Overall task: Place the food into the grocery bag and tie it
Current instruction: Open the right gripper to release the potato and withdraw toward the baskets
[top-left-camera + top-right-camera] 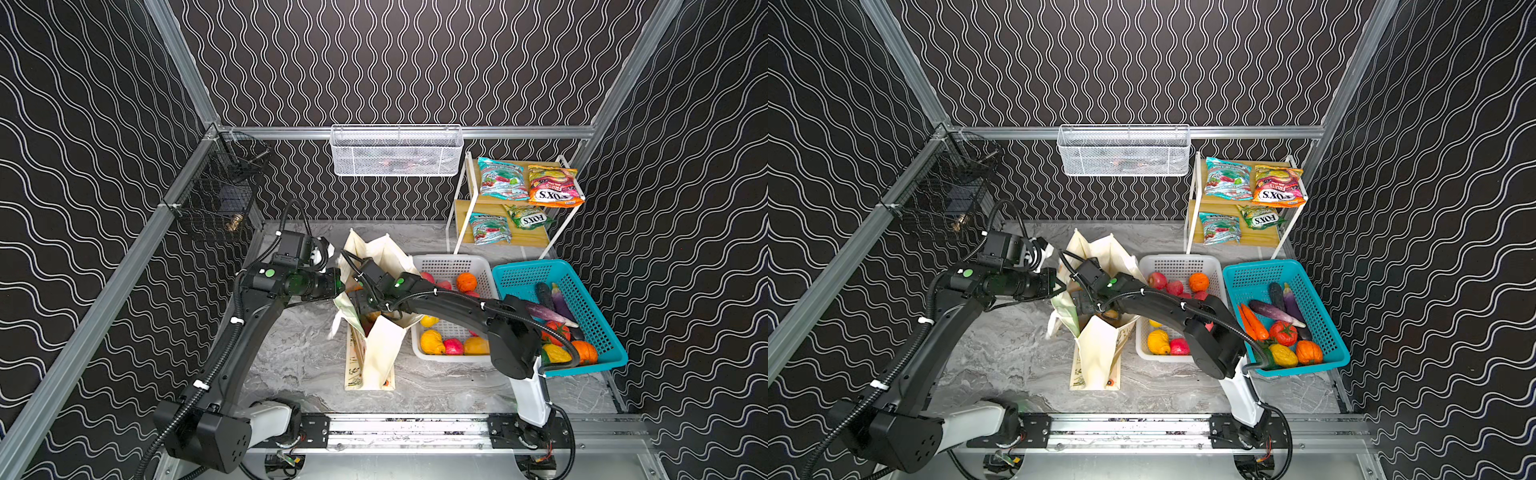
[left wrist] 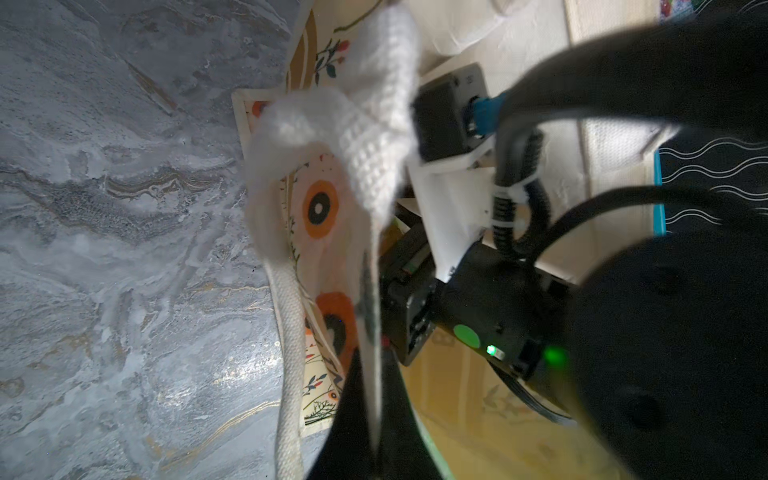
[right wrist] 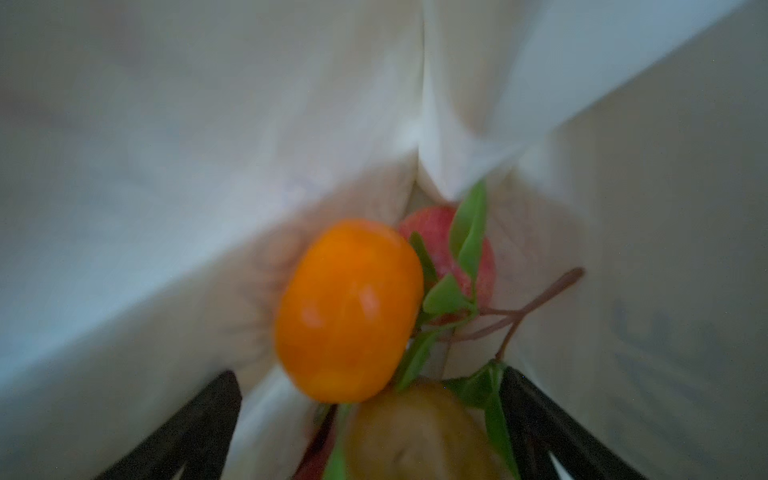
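1. Right wrist view: the right gripper (image 3: 365,374) hangs inside the grocery bag (image 3: 208,166), its two black fingers (image 3: 195,419) spread wide and holding nothing.
2. A blurred orange (image 3: 349,309) sits just beyond the fingertips, in line with the gap between them and touching neither. A red fruit (image 3: 434,226) lies behind it against the bag's corner seam. A yellow-brown fruit (image 3: 415,432) lies nearer the camera, with green leaves (image 3: 469,241) on a thin stem among them.
3. Left wrist view: the left gripper (image 2: 372,374) has its fingers (image 2: 345,415) pressed together on the bag's thin cream edge, pinching the cloth. The white woven strap handle (image 2: 365,124) loops just past the fingertips, over the floral print.
4. In both top views the bag (image 1: 380,353) stands upright on the marble tabletop (image 1: 291,353) with its mouth open. The left gripper (image 1: 341,286) is at the mouth's left rim. The right arm reaches in from the right, its fingers hidden inside the mouth.
5. Just right of the bag, a white perforated basket (image 1: 446,266) holds yellow, red and orange fruit. A teal basket (image 1: 519,278) beside it holds aubergines, a tomato and other produce.
6. Farther back, a shelf rack (image 1: 536,239) carries candy packets. An orange FOX'S packet (image 1: 555,187) and a teal packet (image 1: 500,178) lie side by side on the top tier, well apart from both grippers.
7. On the back rail hangs a white mesh basket (image 1: 397,149).
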Motion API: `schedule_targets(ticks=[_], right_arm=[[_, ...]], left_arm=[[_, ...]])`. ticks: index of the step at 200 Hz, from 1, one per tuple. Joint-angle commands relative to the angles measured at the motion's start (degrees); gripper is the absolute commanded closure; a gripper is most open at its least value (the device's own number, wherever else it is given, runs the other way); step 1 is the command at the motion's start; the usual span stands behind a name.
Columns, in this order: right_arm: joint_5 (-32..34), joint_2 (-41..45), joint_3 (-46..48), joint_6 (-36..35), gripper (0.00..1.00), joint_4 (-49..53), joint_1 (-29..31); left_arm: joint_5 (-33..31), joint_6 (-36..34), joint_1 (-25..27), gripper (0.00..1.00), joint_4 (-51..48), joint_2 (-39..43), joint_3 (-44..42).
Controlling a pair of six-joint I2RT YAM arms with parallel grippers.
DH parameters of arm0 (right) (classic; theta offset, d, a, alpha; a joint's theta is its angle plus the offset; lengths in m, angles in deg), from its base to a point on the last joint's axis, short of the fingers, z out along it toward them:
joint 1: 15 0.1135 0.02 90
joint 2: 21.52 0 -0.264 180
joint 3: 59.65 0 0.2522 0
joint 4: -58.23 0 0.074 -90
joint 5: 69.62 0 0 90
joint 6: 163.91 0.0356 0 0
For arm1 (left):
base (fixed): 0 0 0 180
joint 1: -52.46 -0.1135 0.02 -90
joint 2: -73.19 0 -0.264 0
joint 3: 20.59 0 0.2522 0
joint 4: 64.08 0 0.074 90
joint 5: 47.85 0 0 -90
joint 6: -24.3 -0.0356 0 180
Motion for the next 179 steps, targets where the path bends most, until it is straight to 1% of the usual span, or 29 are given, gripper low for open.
schedule_targets(ticks=[1, 30, 56, 58, 81, 112, 132, 152, 163, 179], right_arm=[[1.7, 2.5, -1.5, -0.2, 0.01, 0.7, 0.2], [3.3, 5.9, -3.6, -0.2, 0.01, 2.0, 0.2], [6.1, 8.7, -5.8, -0.4, 0.01, 3.4, 0.2], [6.3, 10.2, -5.9, -0.5, 0.01, 3.5, 0.2], [10.7, 15.1, -6.2, -0.4, 0.01, 3.1, 0.2], [17.6, 23.2, -3.2, 0.2, 0.01, 0.5, 0.1], [22.3, 27.6, -2.3, 0.8, 0.01, 1.1, -0.2], [26.1, 31.9, -0.3, 2.6, 0.01, 2.4, -1.9], [26.3, 34.8, 2.7, 3.5, 0.01, 1.7, -3.7], [25.1, 39.3, 7.0, 7.1, 0.01, 2.2, -8.2]], left_arm=[[0.1, -0.5, -0.1, 1.0, 0.7, 0.1, -0.2], [0.1, -0.3, -0.1, 1.0, 0.8, 0.0, -0.6], [0.0, -0.2, -0.1, 1.0, 0.8, 0.1, -0.6], [0.0, -0.2, 0.0, 1.0, 0.8, 0.1, -0.7], [-0.1, -0.2, -0.1, 1.0, 0.8, 0.1, -0.8], [-0.2, -0.1, -0.1, 1.0, 0.8, 0.3, -1.0], [-0.3, -0.1, -0.1, 1.0, 0.8, 0.3, -1.0], [-0.3, -0.1, -0.1, 1.0, 0.8, 0.4, -1.1], [-0.3, -0.1, 0.0, 1.0, 0.9, 0.5, -1.2], [-0.3, 0.0, -0.1, 1.0, 1.2, 0.6, -1.5]])
